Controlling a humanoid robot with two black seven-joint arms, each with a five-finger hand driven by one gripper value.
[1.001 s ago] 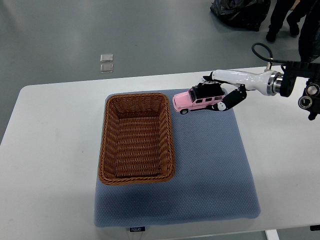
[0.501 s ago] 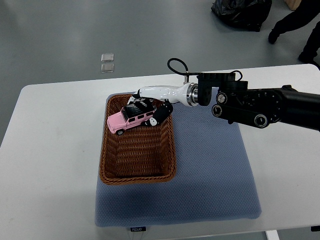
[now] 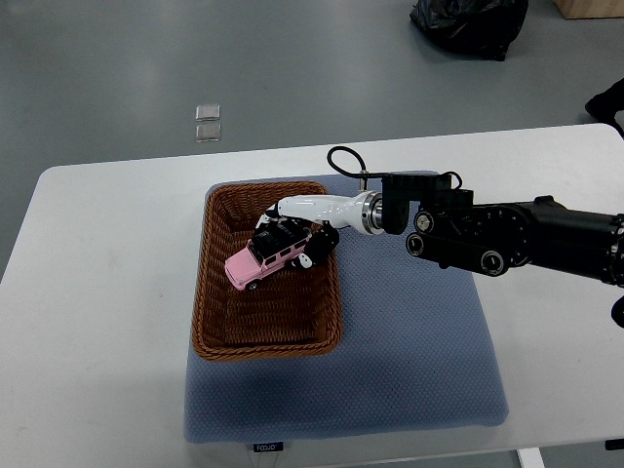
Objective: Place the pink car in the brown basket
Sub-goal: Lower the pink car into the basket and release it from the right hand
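Your right hand (image 3: 304, 234) is letting go of the pink car (image 3: 266, 260), now lower and tilted nose-down inside the brown basket (image 3: 216, 292) versus half a second ago. The basket is sitting on a blue mat (image 3: 409, 361) atop a white table (image 3: 97, 292). Black bag (image 3: 468, 24) on the grey floor at 1 o'clock, two small squares (image 3: 207, 123) at 11.

pink car (image 3: 267, 262) lower in basket (image 3: 219, 336), perhaps tilted

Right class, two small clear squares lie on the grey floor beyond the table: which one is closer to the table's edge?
The lower clear square, nearer the white table. The upper clear square lies just past it, farther up the floor.
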